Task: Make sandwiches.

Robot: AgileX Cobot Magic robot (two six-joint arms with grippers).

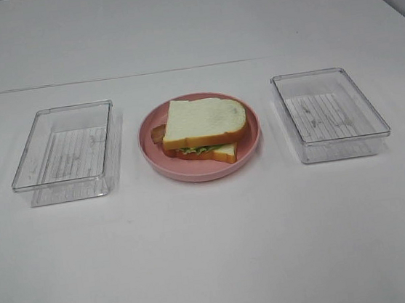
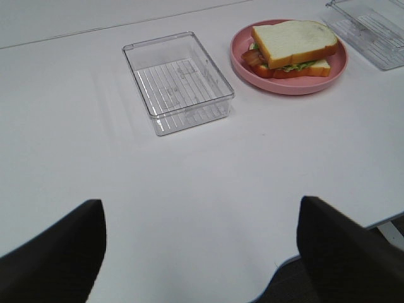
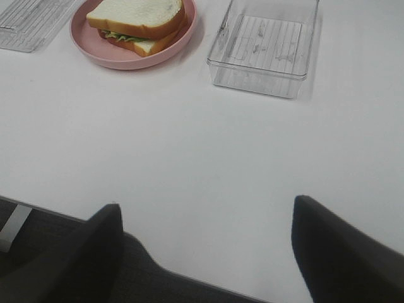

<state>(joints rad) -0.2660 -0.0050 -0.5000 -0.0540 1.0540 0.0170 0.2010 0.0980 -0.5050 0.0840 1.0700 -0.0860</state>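
One sandwich [image 1: 203, 127] lies on a pink plate [image 1: 253, 142] at the table's middle: two white bread slices with orange-brown crust, green lettuce and a brown-red strip showing between them. It also shows in the left wrist view [image 2: 291, 47] and the right wrist view [image 3: 139, 22]. Neither arm shows in the exterior high view. My left gripper [image 2: 201, 243] is open and empty, held back near the table's front edge, far from the plate [image 2: 303, 82]. My right gripper [image 3: 205, 249] is open and empty over the front edge, far from the plate [image 3: 120, 58].
An empty clear plastic box [image 1: 63, 153] stands left of the plate and another [image 1: 328, 113] stands right of it. They show in the left wrist view [image 2: 177, 82] and the right wrist view [image 3: 265, 47]. The white table [image 1: 214, 252] ends at its front edge [image 3: 57, 218].
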